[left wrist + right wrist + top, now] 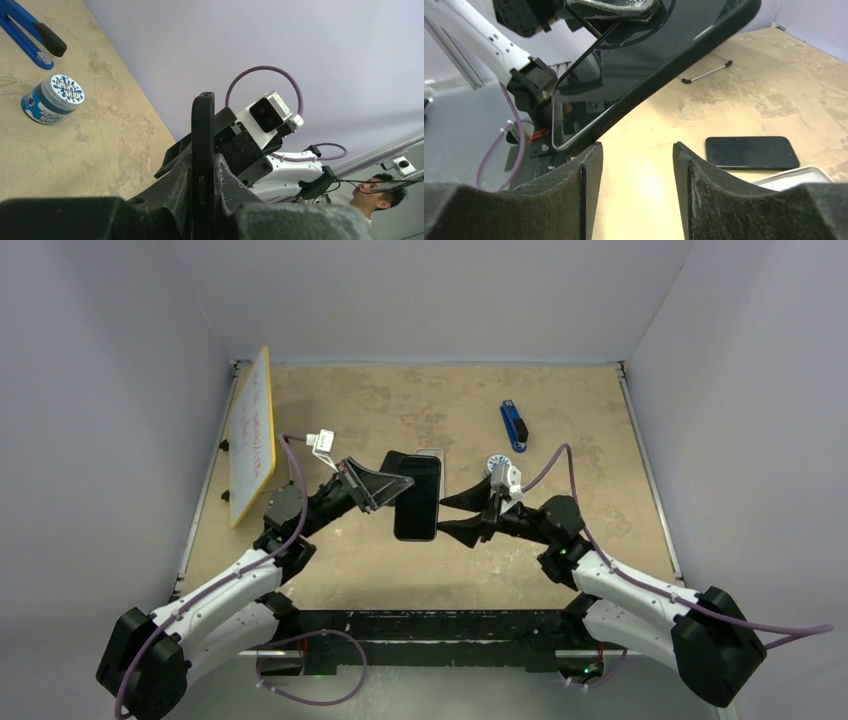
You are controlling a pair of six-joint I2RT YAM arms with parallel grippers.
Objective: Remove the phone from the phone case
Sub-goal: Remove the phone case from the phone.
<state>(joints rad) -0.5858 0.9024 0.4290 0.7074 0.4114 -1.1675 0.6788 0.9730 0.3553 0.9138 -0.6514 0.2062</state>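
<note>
Left gripper is clamped on the phone case, fingers pinching it front and back. The wrist view has the case edge-on, standing straight up between the pads. That arm reaches in from the left, forearm angled toward the middle of the table, and holds the case up off the surface. The phone is seated inside, glossy screen framed by the black rim. Across from it, the right gripper faces in from the right, fingers spread wide with nothing between them. The case's lower corner hangs just above and ahead of one fingertip, and contact there is too close to call. Down on the table a flat black slab lies beside a pale tray-like edge. Farther right sit a blue-and-white tin and a blue stapler, and a whiteboard leans at the left wall.
</note>
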